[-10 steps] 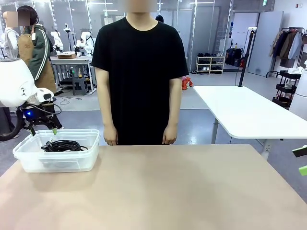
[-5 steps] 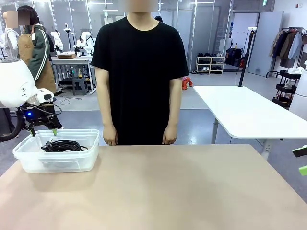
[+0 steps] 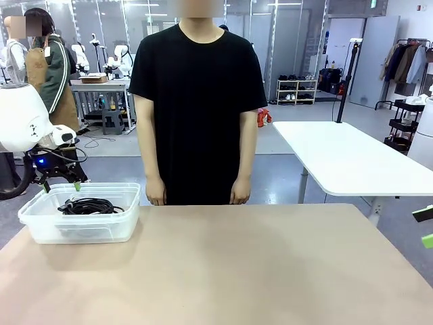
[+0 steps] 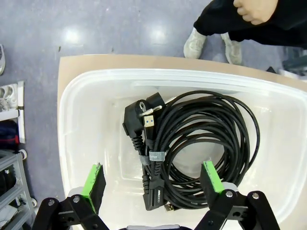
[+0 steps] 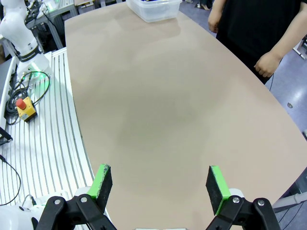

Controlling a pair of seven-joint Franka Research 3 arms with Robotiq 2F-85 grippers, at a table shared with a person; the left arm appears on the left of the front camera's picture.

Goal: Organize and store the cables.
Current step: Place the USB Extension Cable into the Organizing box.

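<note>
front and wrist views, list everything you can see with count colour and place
cables: one bundle of coiled cords, exact number unclear, black, one with a pale tie, lying inside the bin
bin: one, clear plastic, on the table's left side near the far edge
table: one, tan top, between robot and person
emergency stop box: one, yellow with red button, on the ribbed platform beside the table
second table: one, white, behind on the right
person: one, black shirt, standing at the far edge, hands down
left gripper: black with green fingers, open, above the bin
right gripper: black with green fingers, open, above bare table
</note>
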